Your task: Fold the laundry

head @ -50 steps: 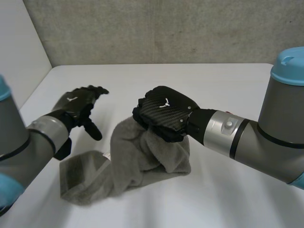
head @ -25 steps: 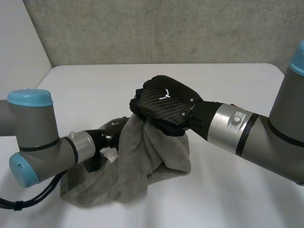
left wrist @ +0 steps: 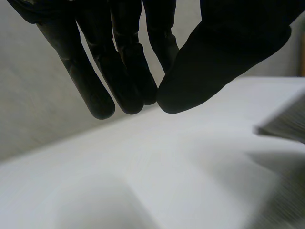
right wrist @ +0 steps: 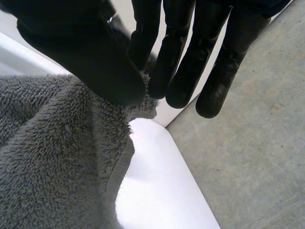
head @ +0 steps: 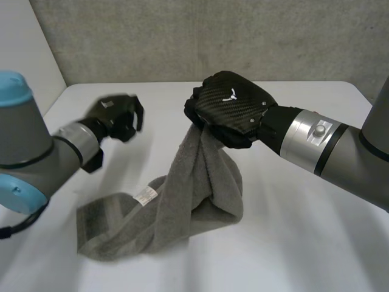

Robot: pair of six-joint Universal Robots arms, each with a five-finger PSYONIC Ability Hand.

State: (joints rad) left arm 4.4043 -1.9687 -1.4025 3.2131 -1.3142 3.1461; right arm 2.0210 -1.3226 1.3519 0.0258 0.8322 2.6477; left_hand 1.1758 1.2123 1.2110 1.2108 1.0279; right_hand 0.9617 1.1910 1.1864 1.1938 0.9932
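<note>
1. One white desk (head: 292, 243) is carrying the laundry, and a grey wall (head: 182, 36) is standing behind it.
2. Two grey arms are reaching over the desk: the right arm (head: 340, 152) from the right and the left arm (head: 36, 158) from the left.
3. One grey towel (head: 194, 188) is hanging from the right hand in a bunched column near the desk's middle. Its lower part is lying crumpled on the desk, trailing toward the left arm.
4. The right hand (head: 234, 109) is hovering above the desk and pinching the towel's top edge between thumb and fingers. In its wrist view a corner is poking out at the fingertips (right wrist: 178, 98).
5. The left hand (head: 115, 115) is hovering well apart from the towel and holding nothing. Its fingers are curled nearly shut, with the thumb close beside them.
6. One small white label (head: 144, 196) is lying on the towel's trailing part.
</note>
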